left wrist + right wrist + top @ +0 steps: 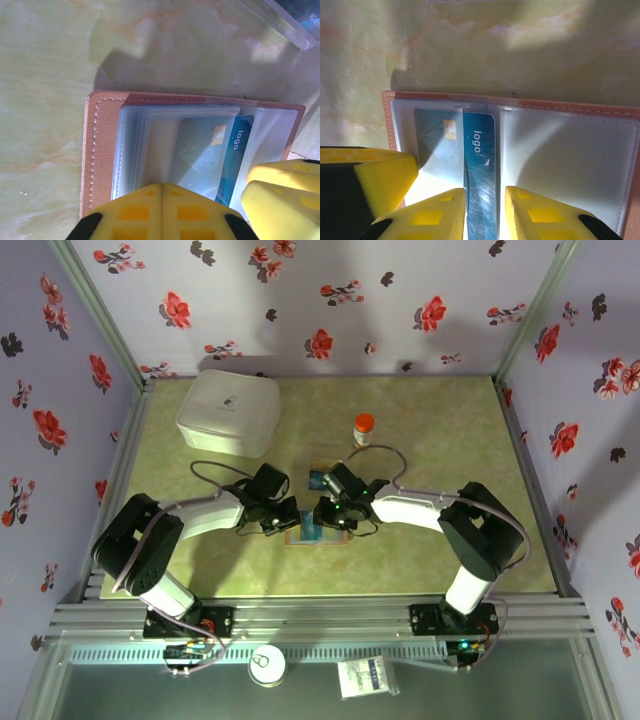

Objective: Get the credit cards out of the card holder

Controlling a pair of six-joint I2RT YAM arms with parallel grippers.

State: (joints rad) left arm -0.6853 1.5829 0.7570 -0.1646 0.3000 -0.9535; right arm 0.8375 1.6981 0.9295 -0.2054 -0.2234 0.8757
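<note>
The brown card holder (310, 534) lies open on the table between both grippers, its clear sleeves facing up (140, 145). One blue credit card (480, 160) marked "logo" sticks partway out of a sleeve, its chip half still under the plastic (200, 150). My left gripper (162, 186) is shut, its tips pressing on the sleeves beside that card. My right gripper (485, 210) stands partly open astride the card's exposed strip. The left finger is against the card's edge, and a thin gap shows at the right finger.
A clear plastic tray (322, 476) holding cards sits just behind the wallet. A large white lidded box (228, 412) stands at the back left, and a small orange-capped bottle (364, 428) at the back centre. Walls enclose the table on three sides.
</note>
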